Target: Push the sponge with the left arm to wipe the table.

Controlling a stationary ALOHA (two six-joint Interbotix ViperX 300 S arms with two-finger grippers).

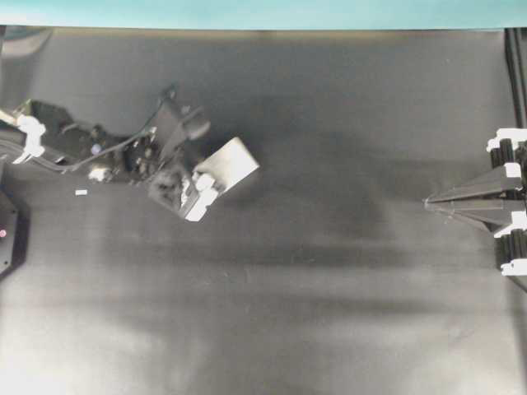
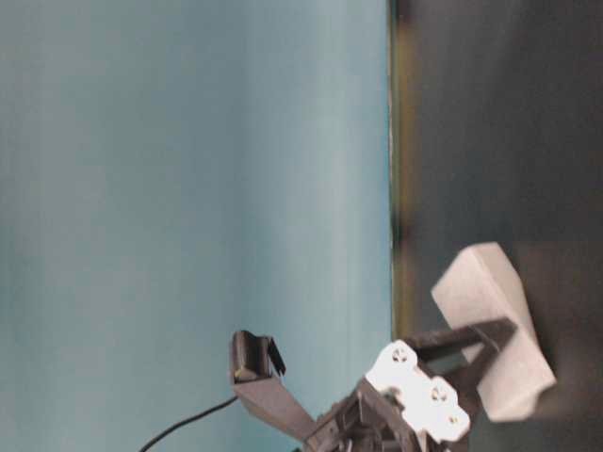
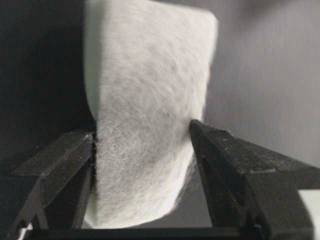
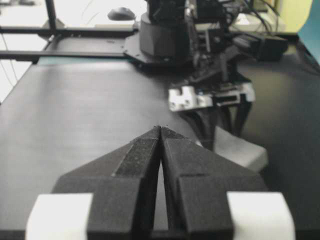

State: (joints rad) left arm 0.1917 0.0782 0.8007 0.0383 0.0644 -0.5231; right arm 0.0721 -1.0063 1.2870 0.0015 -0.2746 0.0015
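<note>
The white sponge lies on the black table left of centre, turned at an angle. My left gripper is shut on its near end. In the left wrist view the two black fingers press the sponge from both sides and its edge bows in. The table-level view shows the sponge with a finger across it. My right gripper is shut and empty at the right edge, its tips pointing at the sponge far across the table.
A teal strip edges the table at the back. A tiny white speck lies just in front of the left arm. A dark device sits at the left edge. The left arm's base stands behind the sponge in the right wrist view.
</note>
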